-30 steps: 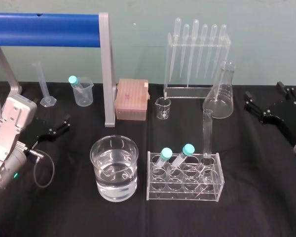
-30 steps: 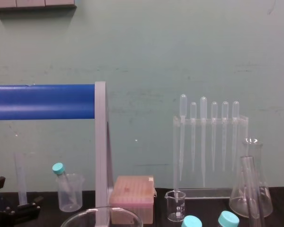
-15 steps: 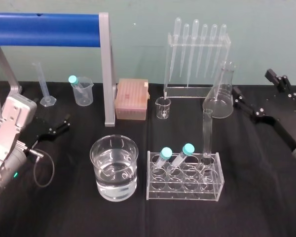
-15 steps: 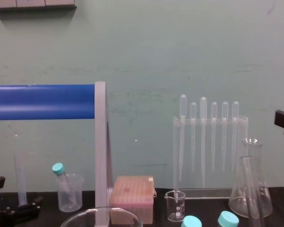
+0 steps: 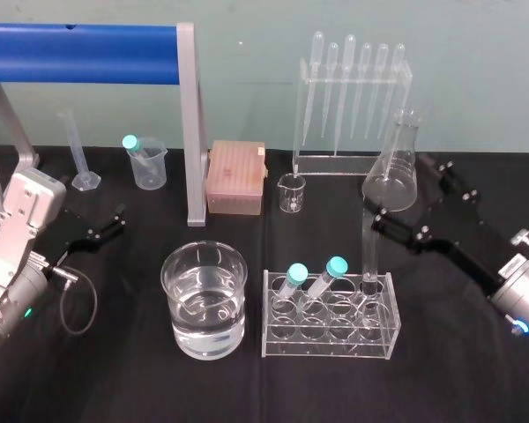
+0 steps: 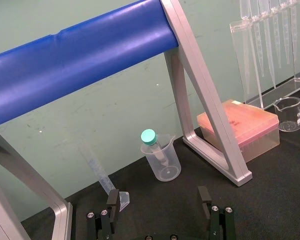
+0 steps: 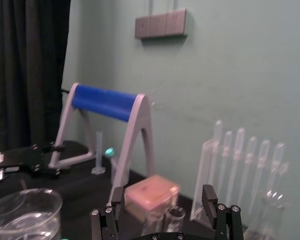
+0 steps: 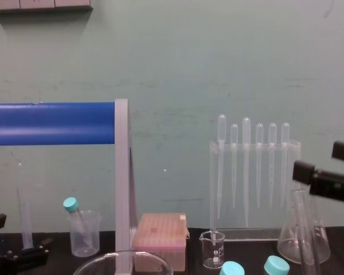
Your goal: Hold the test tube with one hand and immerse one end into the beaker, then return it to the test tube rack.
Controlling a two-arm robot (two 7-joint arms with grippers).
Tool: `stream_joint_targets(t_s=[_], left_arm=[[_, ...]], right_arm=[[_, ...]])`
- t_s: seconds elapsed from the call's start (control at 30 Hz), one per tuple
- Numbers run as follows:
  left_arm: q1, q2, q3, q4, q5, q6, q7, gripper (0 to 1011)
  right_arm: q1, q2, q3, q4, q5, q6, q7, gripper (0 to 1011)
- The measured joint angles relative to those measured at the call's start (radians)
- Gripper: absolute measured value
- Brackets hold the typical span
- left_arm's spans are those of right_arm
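Lab bench: the right gripper is pictured with its two fingers spread wide and nothing held between them. The test tube is seen standing upright in the back right hole of the test tube rack. Its upper part is just beside the tip of the nearer finger, and whether the two touch cannot be told. A conical flask is framed in the gap between the fingers in the head view. Two teal-capped tubes are leaned in the rack, on the far side of the test tube from that fingertip. The beaker, part filled with clear liquid, is set to the left of the rack, well apart from the right fingers. The left gripper is parked over the black table, well apart from the beaker, its fingers likewise wide open and empty.
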Motion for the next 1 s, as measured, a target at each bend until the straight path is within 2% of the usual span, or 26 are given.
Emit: stream_joint_targets(t_s=[0.17, 0.37, 0.63, 1.0], left_arm=[[0.0, 0.0, 0.0, 0.0, 0.0, 0.0, 0.0, 1000], [0.0, 0.0, 0.0, 0.0, 0.0, 0.0, 0.0, 1000], [0.0, 0.0, 0.0, 0.0, 0.0, 0.0, 0.0, 1000], [0.0, 0.0, 0.0, 0.0, 0.0, 0.0, 0.0, 1000]], right_arm=[[0.004, -0.011, -0.011, 0.013, 0.011, 0.057, 0.025, 1002], [0.019, -0.035, -0.019, 0.039, 0.009, 0.1, 0.038, 1002], [0.045, -0.069, -0.027, 0.085, 0.004, 0.146, 0.064, 1002], [0.041, -0.088, -0.012, 0.095, -0.009, 0.182, 0.071, 1002]])
